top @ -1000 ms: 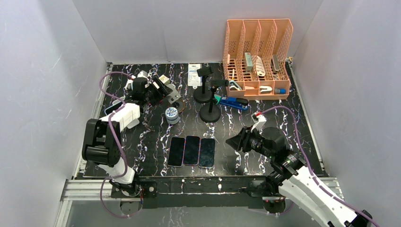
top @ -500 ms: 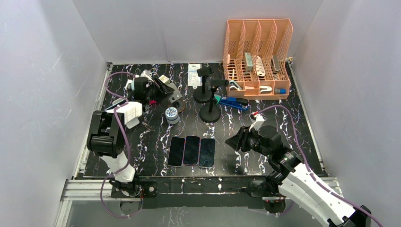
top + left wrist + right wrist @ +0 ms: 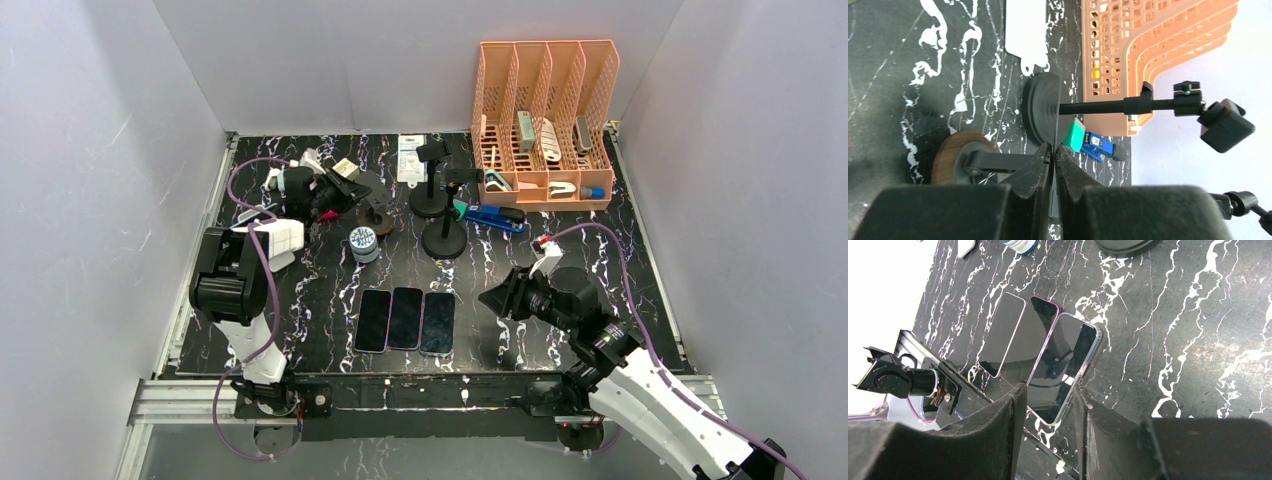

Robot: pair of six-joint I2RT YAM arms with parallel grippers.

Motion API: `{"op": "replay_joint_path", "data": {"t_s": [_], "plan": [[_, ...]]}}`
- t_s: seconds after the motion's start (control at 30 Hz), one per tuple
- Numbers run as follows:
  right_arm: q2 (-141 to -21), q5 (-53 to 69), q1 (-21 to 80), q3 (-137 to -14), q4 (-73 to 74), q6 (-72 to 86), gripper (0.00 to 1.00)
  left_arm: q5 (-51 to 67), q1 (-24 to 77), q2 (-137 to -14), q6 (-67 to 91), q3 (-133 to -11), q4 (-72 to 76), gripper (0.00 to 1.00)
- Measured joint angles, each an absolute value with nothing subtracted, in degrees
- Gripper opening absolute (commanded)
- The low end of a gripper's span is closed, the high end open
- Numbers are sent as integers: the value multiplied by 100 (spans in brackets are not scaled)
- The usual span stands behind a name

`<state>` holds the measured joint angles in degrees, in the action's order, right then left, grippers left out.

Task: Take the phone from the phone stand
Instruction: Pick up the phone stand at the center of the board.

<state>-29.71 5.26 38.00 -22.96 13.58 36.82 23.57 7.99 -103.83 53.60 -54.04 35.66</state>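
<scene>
The left arm reaches to the back left of the black marbled bench [image 3: 300, 290], where its fingers [image 3: 335, 192] are pinched nearly together on the thin edge of the phone [image 3: 352, 175]. The phone sits tilted on the phone stand [image 3: 377, 215], which has a round wooden base. In the left wrist view the two fingers [image 3: 1053, 150] meet on a thin dark slab seen edge-on, with the stand's wooden base [image 3: 948, 155] and black arm just beside them.

The right arm hovers over the near right part of the bench. Its fingers [image 3: 497, 300] stand partly apart and hold nothing. The right wrist view shows the gap between the fingers [image 3: 1048, 410] above the near end of a row of three phones [image 3: 1048, 355]. These lie flat and side by side near the front edge of the bench [image 3: 405, 318].

Two black stands [image 3: 437, 205] rise behind the row of phones. A small jar [image 3: 363, 243] sits between those stands and the left arm. An orange file rack [image 3: 545, 110] holding small items fills the back right corner, and a blue object [image 3: 495, 217] lies just in front of it.
</scene>
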Motion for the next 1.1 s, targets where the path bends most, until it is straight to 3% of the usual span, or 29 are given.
{"op": "replay_joint_path", "data": {"t_s": [0.67, 1.1], "plan": [[-2773, 419, 3800, -2296, 1584, 3686, 45, 2158, 1288, -10857, 5599, -5548, 4519, 0], [-2886, 320, 3800, -2296, 1629, 3669, 45, 1750, 1282, -11625, 5465, -6403, 4742, 0]]}}
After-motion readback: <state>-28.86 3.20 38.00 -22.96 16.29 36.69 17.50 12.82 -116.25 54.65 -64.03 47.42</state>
